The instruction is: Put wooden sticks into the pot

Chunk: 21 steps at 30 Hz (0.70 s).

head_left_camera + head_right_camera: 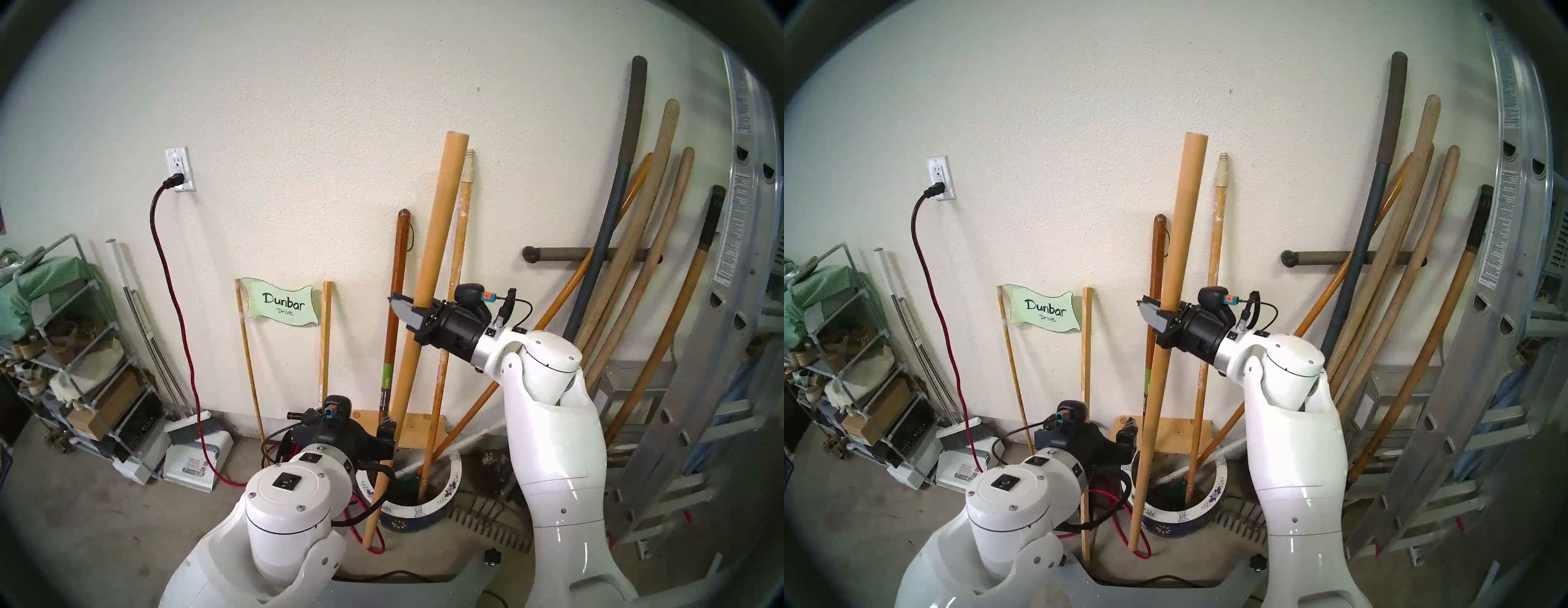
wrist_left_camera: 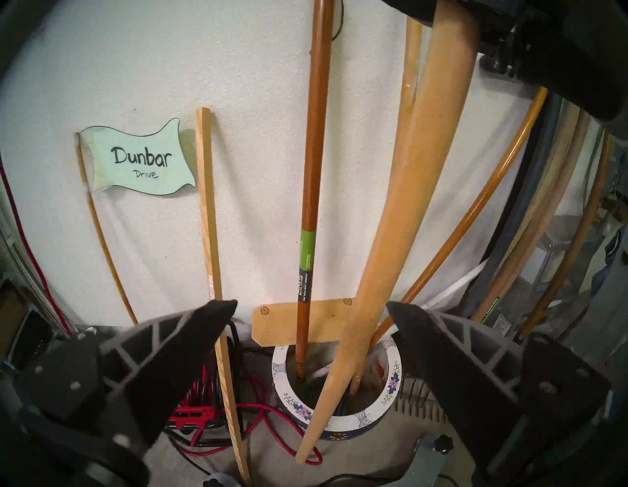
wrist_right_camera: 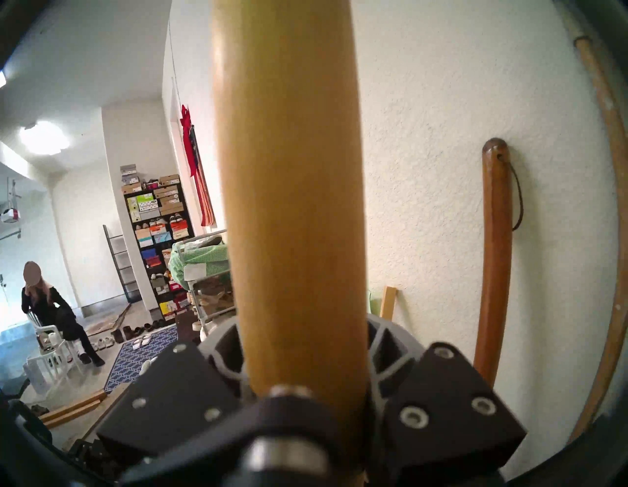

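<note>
Inside pot (image 1: 441, 500): paint-flecked stick (image 1: 445, 339), brown handle (image 1: 392, 331).

2 head views, overlapping wall

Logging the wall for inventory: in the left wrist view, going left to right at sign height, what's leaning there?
Dunbar Drive sign → thin square stick → dark brown handle → plain wooden pole → curved orange handle.

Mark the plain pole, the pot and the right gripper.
plain pole (image 1: 441, 237): head left view, upper shaft.
pot (image 1: 441, 500): head left view, white rim, front right.
right gripper (image 1: 413, 316): head left view, between fingertips, shut on the pole.
</note>
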{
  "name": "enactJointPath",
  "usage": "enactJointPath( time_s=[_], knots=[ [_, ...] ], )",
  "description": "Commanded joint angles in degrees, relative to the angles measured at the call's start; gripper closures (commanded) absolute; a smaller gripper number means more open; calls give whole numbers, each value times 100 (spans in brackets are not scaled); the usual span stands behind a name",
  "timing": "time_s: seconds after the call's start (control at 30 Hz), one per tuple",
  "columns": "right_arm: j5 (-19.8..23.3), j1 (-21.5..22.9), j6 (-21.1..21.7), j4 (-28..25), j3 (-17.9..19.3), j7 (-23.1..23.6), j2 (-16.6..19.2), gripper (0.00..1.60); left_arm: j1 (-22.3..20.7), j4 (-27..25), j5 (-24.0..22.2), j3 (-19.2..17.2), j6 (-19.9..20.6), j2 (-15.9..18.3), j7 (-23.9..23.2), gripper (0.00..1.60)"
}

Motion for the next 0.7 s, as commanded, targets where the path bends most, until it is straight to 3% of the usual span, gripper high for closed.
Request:
enactJointPath(
  time_s=[0.0,0.27,0.67],
  knots=[
    [125,413,20,-276,102,22,-63,160,132,-137,-94,-152,183,-172,226,0],
    [203,715,466,-561,266,90,-33,160,108,-74,-258,-449,338,-241,354,0],
    [354,1259,1193,-1075,650,265,119,160,172,16,-217,-310,414,-274,539,0]
  ],
)
